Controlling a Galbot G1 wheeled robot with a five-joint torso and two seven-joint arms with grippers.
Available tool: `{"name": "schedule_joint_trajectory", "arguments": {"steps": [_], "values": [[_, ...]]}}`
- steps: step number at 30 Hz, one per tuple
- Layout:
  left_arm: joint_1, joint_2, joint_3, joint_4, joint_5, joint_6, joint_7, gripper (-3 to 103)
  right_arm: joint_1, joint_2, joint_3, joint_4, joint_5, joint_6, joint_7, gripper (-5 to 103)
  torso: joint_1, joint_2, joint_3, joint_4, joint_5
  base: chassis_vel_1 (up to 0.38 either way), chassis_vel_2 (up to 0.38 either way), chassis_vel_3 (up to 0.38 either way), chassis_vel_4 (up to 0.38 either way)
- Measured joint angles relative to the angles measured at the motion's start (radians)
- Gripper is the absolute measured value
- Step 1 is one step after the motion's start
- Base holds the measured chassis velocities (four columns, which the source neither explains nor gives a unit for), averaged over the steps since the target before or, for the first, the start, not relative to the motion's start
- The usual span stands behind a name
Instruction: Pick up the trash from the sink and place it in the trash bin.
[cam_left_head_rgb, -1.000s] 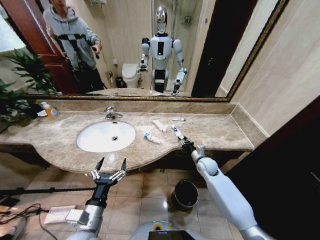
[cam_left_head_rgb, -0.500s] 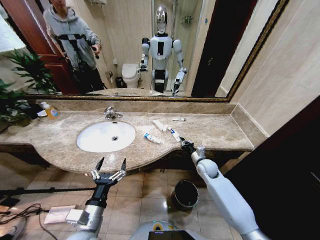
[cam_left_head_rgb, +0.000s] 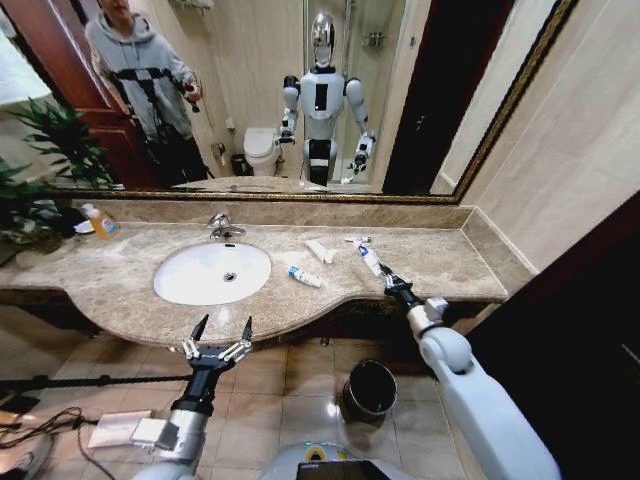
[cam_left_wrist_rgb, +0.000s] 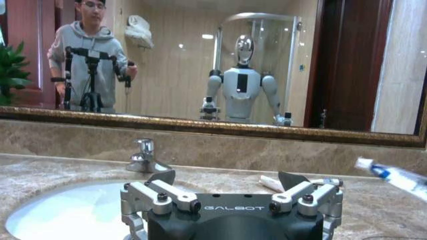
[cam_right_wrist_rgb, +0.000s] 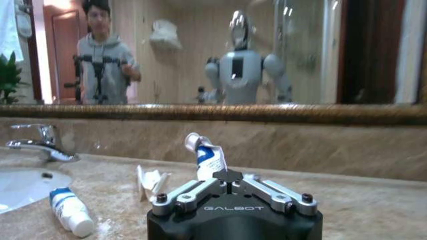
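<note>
The right pincer (cam_left_head_rgb: 385, 279) is closed on a small white tube with a blue band (cam_left_head_rgb: 369, 260), holding it up over the beige-brown marble surface (cam_left_head_rgb: 440, 262) to the right of the white oval sink (cam_left_head_rgb: 212, 272). More white tubes and wrappers (cam_left_head_rgb: 306, 277) lie on the surface beside the sink. The left pincer (cam_left_head_rgb: 218, 335) hangs spread wide and empty before the surface's front edge. The round dark trash bin (cam_left_head_rgb: 370, 388) stands on the floor below.

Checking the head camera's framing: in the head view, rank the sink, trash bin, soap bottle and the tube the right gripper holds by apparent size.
1. sink
2. trash bin
3. held tube and soap bottle: look alike, left unranked.
</note>
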Motion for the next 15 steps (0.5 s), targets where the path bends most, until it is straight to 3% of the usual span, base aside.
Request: {"name": "schedule_joint_trajectory", "arguments": {"steps": [1, 4, 5, 6, 8, 12, 15], "values": [[0.000, 0.000, 0.000, 0.000, 0.000, 0.000, 0.000, 100, 0.000, 0.000, 0.000, 0.000, 0.000, 0.000, 0.000, 0, 0.000, 0.000, 0.000, 0.0000, 0.0000, 0.000, 0.000, 0.000, 0.000], [0.000, 0.000, 0.000, 0.000, 0.000, 0.000, 0.000, 100, -0.144, 0.052, 0.047, 0.039, -0.076, 0.169, -0.019, 0, 0.000, 0.000, 0.000, -0.0001, 0.0001, 0.000, 0.000, 0.000, 0.000], [0.000, 0.000, 0.000, 0.000, 0.000, 0.000, 0.000, 100, -0.144, 0.052, 0.047, 0.039, -0.076, 0.169, -0.019, 0, 0.000, 0.000, 0.000, -0.0001, 0.0001, 0.000, 0.000, 0.000, 0.000], [0.000, 0.000, 0.000, 0.000, 0.000, 0.000, 0.000, 100, -0.233, 0.090, 0.057, 0.049, -0.103, 0.249, -0.017, 0, 0.000, 0.000, 0.000, 0.0000, -0.0002, 0.000, 0.000, 0.000, 0.000], [0.000, 0.000, 0.000, 0.000, 0.000, 0.000, 0.000, 100, -0.269, 0.108, 0.057, 0.045, -0.116, 0.285, -0.009, 0, 0.000, 0.000, 0.000, -0.0001, 0.0000, 0.000, 0.000, 0.000, 0.000], [0.000, 0.000, 0.000, 0.000, 0.000, 0.000, 0.000, 100, -0.383, 0.182, 0.058, -0.068, -0.217, 0.466, 0.024, 0, 0.000, 0.000, 0.000, -0.0001, 0.0000, 0.000, 0.000, 0.000, 0.000], [0.000, 0.000, 0.000, 0.000, 0.000, 0.000, 0.000, 100, -0.411, 0.189, 0.037, -0.162, -0.222, 0.509, 0.026, 0, 0.000, 0.000, 0.000, -0.0002, 0.0001, 0.000, 0.000, 0.000, 0.000]]}}
